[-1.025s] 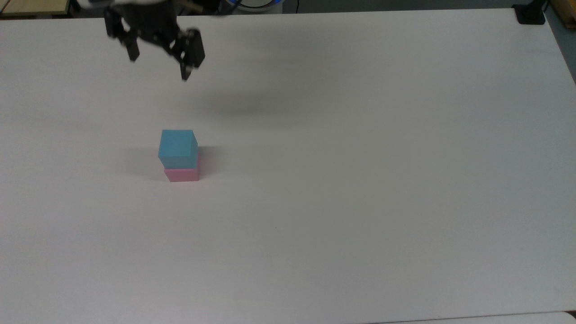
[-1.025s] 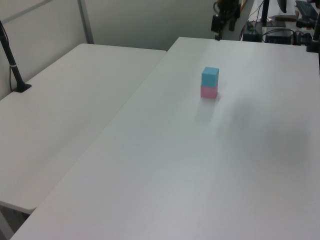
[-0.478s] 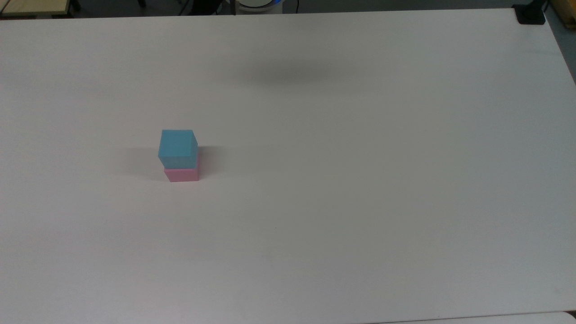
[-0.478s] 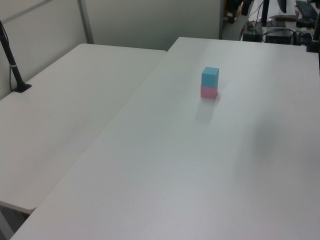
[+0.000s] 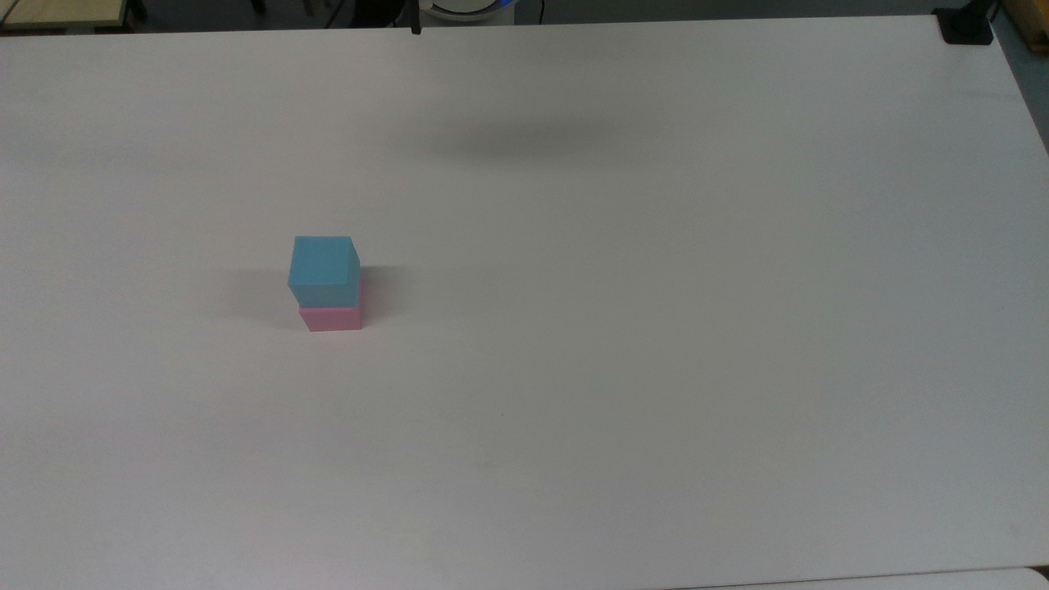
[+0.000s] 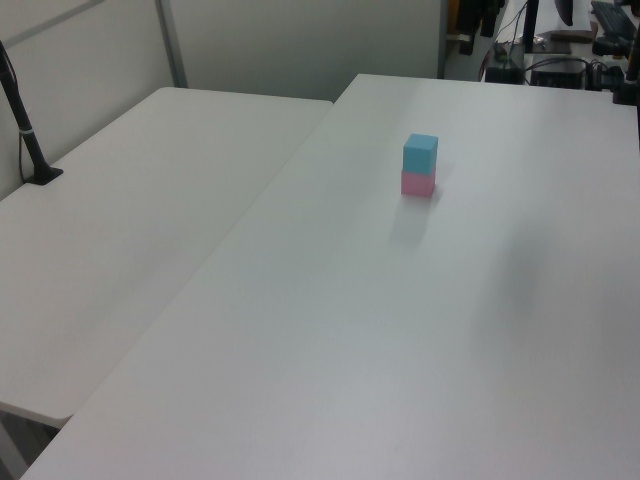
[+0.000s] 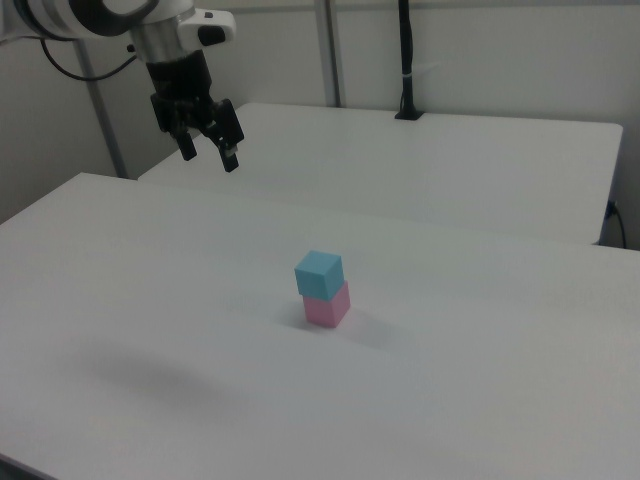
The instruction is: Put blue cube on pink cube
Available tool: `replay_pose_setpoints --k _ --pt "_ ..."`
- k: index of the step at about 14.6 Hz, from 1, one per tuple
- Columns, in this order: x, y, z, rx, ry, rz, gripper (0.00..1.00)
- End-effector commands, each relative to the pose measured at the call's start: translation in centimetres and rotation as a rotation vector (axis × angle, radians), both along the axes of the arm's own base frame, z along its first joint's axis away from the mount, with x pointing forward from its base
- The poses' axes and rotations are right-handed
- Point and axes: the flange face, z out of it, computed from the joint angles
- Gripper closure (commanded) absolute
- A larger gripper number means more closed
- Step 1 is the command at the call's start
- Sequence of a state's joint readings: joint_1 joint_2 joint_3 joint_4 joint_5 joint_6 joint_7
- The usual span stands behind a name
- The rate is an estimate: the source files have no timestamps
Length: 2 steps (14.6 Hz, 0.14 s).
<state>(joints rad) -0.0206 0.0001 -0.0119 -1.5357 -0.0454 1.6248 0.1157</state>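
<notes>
The blue cube [image 5: 324, 268] rests on top of the pink cube [image 5: 331, 318], slightly offset, on the white table [image 5: 656, 328]. The stack also shows in the left view as blue cube [image 6: 420, 153] over pink cube [image 6: 418, 184], and in the right view as blue cube [image 7: 319, 273] over pink cube [image 7: 328, 305]. In the right view my gripper [image 7: 208, 158] hangs high above the table, far to the right view's upper left of the stack, open with nothing between its fingers.
A second white table [image 6: 120, 230] adjoins on the left view's left, with a black pole [image 6: 22, 120] clamped on it. A black clamp base [image 5: 967, 24] sits at the top view's upper right corner. Cables and equipment [image 6: 570, 60] lie beyond the table's far end.
The gripper has risen away from the stack and all but left the top view, its fingers still showing at the left view's top edge. The cubes have not moved.
</notes>
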Motion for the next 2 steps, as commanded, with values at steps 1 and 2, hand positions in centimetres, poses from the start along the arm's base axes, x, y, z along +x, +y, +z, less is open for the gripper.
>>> replay_pose_setpoints --k 1,2 --pt "-0.05 -0.01 -0.94 0.018 -0.011 0.041 0.0" --pt "-0.05 -0.09 -0.94 0.018 -0.011 0.04 0.0"
